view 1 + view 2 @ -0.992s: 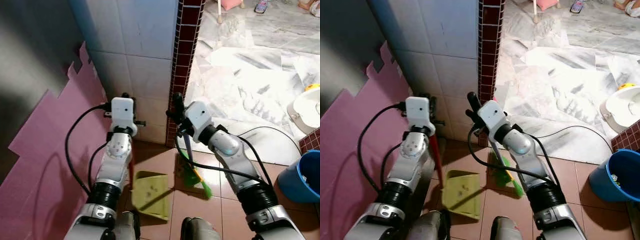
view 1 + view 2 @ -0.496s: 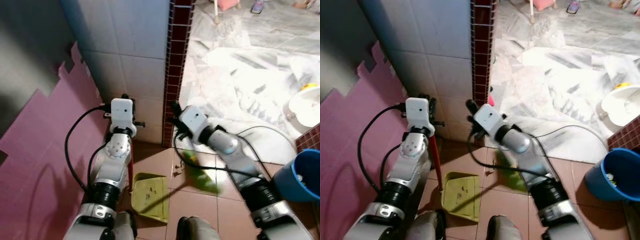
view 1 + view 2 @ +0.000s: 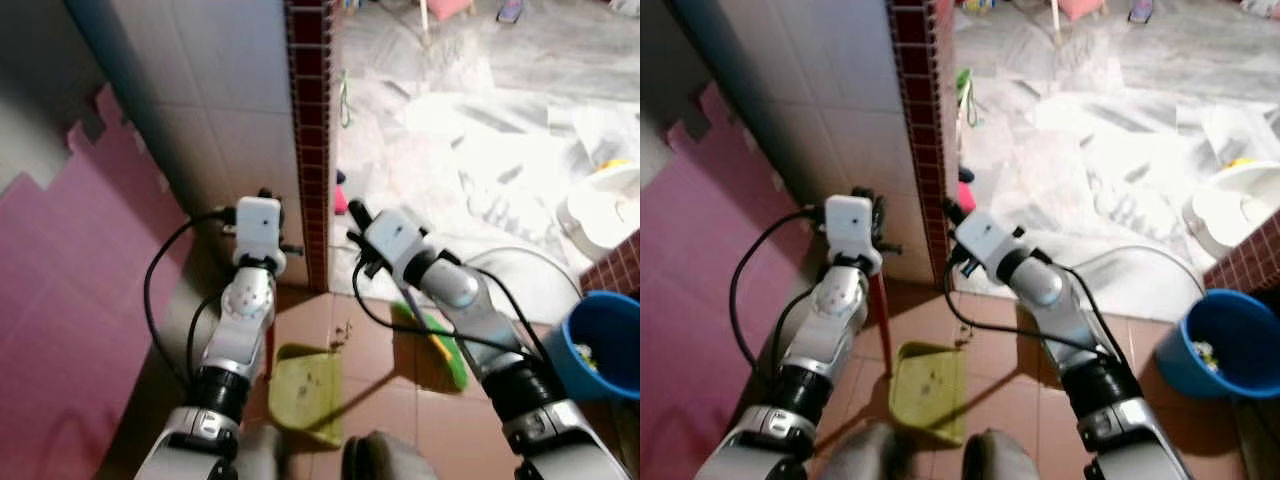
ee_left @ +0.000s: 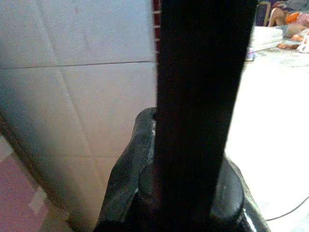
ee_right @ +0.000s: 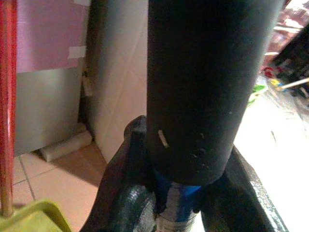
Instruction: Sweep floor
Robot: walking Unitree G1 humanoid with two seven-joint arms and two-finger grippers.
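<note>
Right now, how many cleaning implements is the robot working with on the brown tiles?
2: a yellow-green dustpan flat on the tiles by the robot's feet, on a red handle, and a green broom head under the right tool.

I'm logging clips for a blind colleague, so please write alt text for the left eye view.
Seen from above, the robot's right gripper holds a green broom on the brown tile floor while its left gripper holds the red handle of a yellow-green dustpan. A white tiled wall ends in a dark red column, and a blue bucket stands at right.
</note>
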